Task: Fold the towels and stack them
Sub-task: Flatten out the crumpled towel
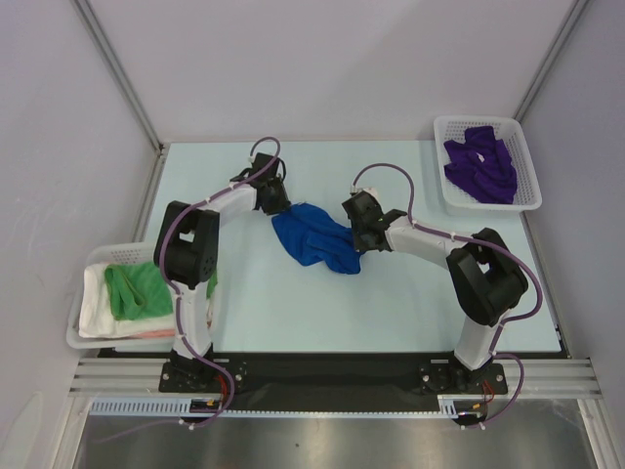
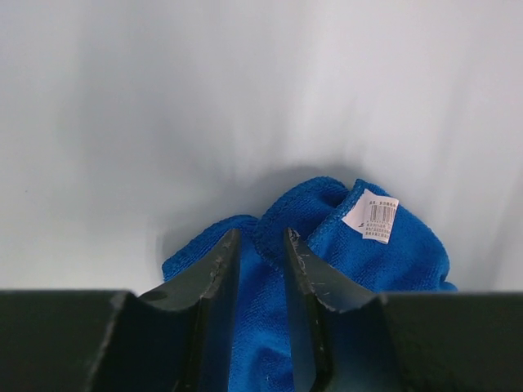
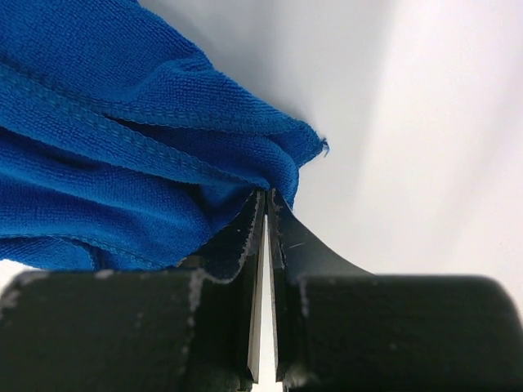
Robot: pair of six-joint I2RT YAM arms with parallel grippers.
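Two white-and-black arms (image 1: pixel 210 210) with purple cables, black joint housings and scuffed black jaws.

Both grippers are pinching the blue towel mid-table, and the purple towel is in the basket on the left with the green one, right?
Not quite. The purple towel lies alone in the far-right basket, as the top view shows. And only the right gripper pinches the blue towel; the left gripper's jaws are parted over it.

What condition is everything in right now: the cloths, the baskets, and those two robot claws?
Royal blue cloth towel: crumpled mid-table, pinched at one end.
Left gripper: jaws parted over the blue towel's fold.
Right gripper: jaws shut on the blue towel's edge.
Purple towel: bunched in the far-right white mesh basket.
Green towel: lying on white towels in the left basket.
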